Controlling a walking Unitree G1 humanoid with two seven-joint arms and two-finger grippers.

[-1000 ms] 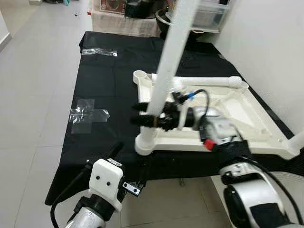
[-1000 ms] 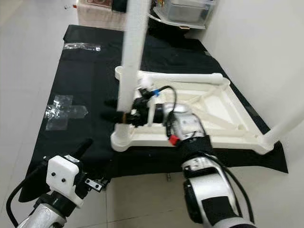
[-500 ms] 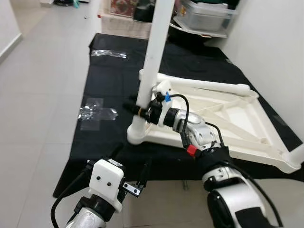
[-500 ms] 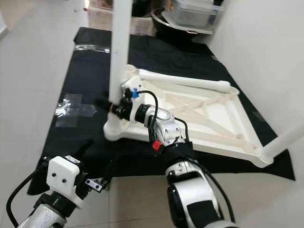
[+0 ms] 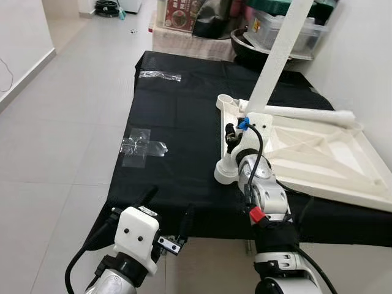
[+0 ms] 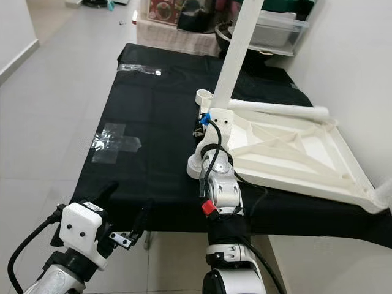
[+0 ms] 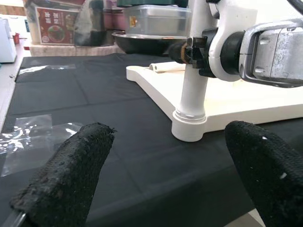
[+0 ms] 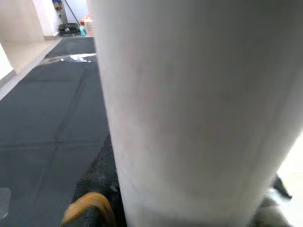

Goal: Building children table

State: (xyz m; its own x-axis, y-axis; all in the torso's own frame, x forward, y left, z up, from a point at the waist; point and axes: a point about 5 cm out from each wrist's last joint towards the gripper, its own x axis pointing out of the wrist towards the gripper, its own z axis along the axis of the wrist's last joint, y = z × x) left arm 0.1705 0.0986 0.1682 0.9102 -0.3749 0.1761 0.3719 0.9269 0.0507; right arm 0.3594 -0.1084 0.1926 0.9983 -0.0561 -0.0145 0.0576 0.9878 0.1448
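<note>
A white children's table top [image 5: 318, 162] lies upside down on a black cloth [image 5: 171, 116]. One white leg [image 5: 278, 55] stands in the near corner socket [image 5: 224, 172], leaning to the right. My right gripper [image 5: 231, 136] is shut on this leg just above the socket; up close the leg [image 8: 189, 118] hides most of the fingers. A second leg [image 5: 306, 111] lies along the far edge of the top. Low at the front, my left gripper [image 6: 127, 205] hangs open, short of the cloth's near edge. Its fingers [image 7: 71, 170] frame the socket [image 7: 189, 127].
Strips of clear tape [image 5: 142, 146] are stuck on the cloth at the left and farther back [image 5: 159, 76]. Plastic boxes and a dark bowl [image 5: 257, 46] crowd the far end. A white wall [image 6: 343, 55] runs along the right. Tiled floor [image 5: 55, 122] lies to the left.
The whole view has shifted, so the camera has moved. My right gripper stays on the leg, which now leans more to the right. The left gripper has kept its place.
</note>
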